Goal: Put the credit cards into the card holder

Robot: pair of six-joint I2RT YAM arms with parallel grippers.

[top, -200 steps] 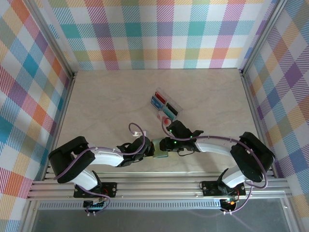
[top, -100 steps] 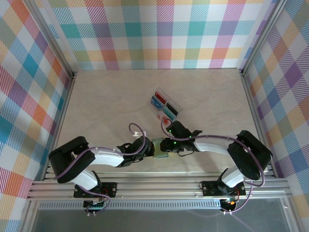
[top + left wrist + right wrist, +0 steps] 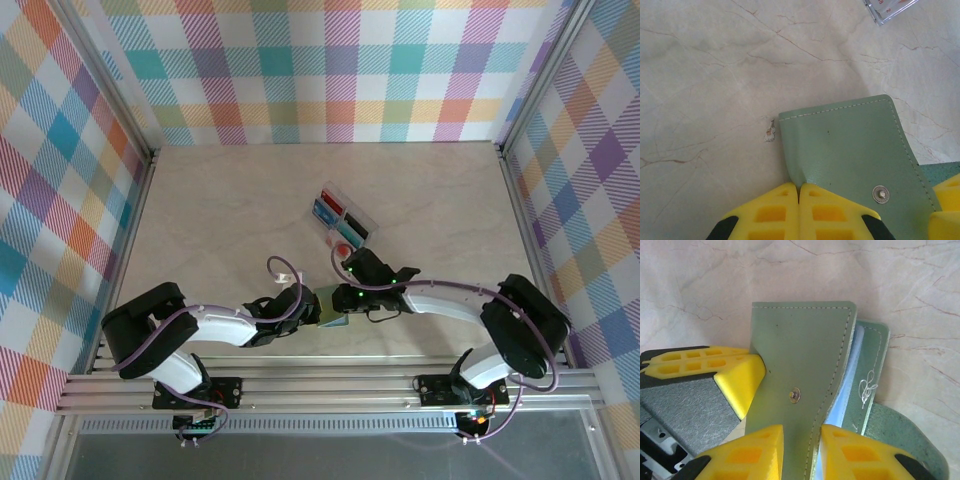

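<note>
Left arm first: in the top view it is reaching in from 9 o'clock toward the middle of the near edge of the table (image 3: 220,220). The left gripper (image 3: 799,190) is pinching with its yellow fingers pressed flat together, no gap, on the left edge of the card holder (image 3: 850,150). So I'm logging that one as clamped on the holder's flap.

The holder is lying low on the table between the two wrists. Its grey-green flap is facing up, with white stitching along the edge and a metal snap (image 3: 881,194) toward 5 o'clock in the left wrist view.

In the right wrist view the flap is standing lifted off the inner panel. Pale blue sleeves (image 3: 840,390) are showing underneath at 3 o'clock of the snap. A white leaf mark (image 3: 867,385) is sitting on the inner panel beyond them.

The right gripper (image 3: 801,432) is coming in from 3 o'clock in the top view. Its jaws are standing narrow with a gap, and the flap's lower edge is sitting in that gap. One finger is lying over the outer face, the other beside the stitched edge. I'm not seeing them squeezed onto it.

The credit cards (image 3: 324,208), red, blue, teal and dark, are lying in the clear tray (image 3: 366,214). That tray is at 12 o'clock of the holder and apart from it.
</note>
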